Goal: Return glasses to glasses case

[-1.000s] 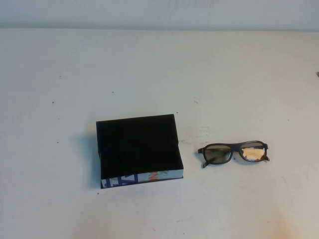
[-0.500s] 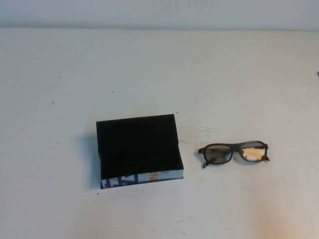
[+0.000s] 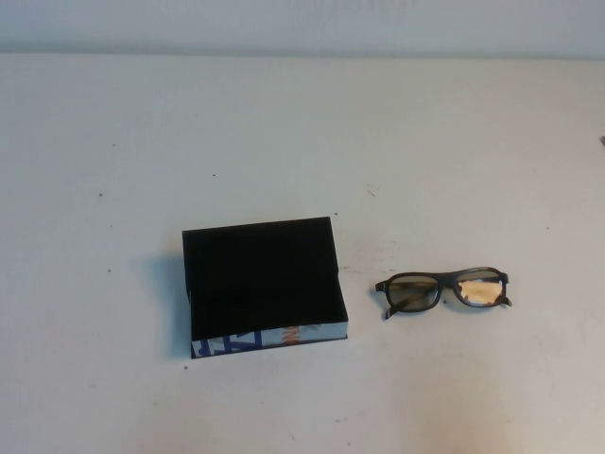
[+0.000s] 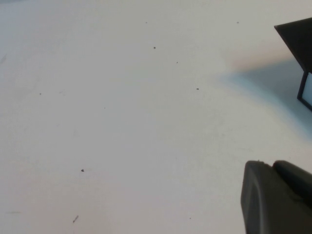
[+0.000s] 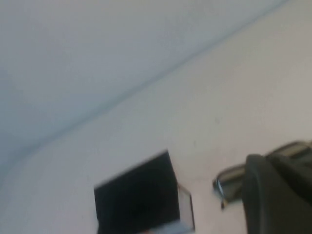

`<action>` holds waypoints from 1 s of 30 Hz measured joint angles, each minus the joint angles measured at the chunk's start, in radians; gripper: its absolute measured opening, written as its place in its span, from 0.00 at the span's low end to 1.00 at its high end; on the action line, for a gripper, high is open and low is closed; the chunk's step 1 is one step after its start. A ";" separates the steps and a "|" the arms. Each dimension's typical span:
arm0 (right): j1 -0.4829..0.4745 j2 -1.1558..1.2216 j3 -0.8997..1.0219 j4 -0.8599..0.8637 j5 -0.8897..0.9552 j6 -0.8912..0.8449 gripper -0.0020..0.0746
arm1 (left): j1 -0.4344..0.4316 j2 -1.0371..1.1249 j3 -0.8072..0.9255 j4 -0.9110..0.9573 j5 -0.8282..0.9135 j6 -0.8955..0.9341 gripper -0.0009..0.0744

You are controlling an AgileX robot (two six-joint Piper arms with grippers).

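The glasses case (image 3: 263,284) is a black box with a flat lid and a white printed side panel, lying left of the table's middle. The dark-framed glasses (image 3: 442,289) lie folded on the table just to its right, apart from it. Neither gripper shows in the high view. My left gripper (image 4: 273,163) is shut and empty, low over bare table, with a corner of the case (image 4: 300,39) beyond it. My right gripper (image 5: 270,157) is shut and empty, raised on the near side of the glasses (image 5: 231,178), with the case (image 5: 136,200) further off.
The white table (image 3: 302,142) has small dark specks and scuffs. A pale wall (image 5: 97,48) runs along its far edge.
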 joint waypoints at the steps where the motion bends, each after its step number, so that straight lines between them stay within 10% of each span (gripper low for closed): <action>1: 0.000 0.074 -0.059 -0.041 0.074 0.000 0.01 | 0.000 0.000 0.000 0.000 0.000 0.000 0.01; 10: 0.004 0.650 -0.530 -0.402 0.624 -0.057 0.01 | 0.000 0.000 0.000 0.000 0.000 0.000 0.01; 24: 0.241 1.177 -0.937 -0.598 0.702 -0.362 0.02 | 0.000 0.000 0.000 0.000 0.000 0.000 0.01; 30: 0.310 1.349 -1.093 -0.602 0.782 -0.676 0.18 | 0.000 0.000 0.000 0.000 0.000 0.000 0.01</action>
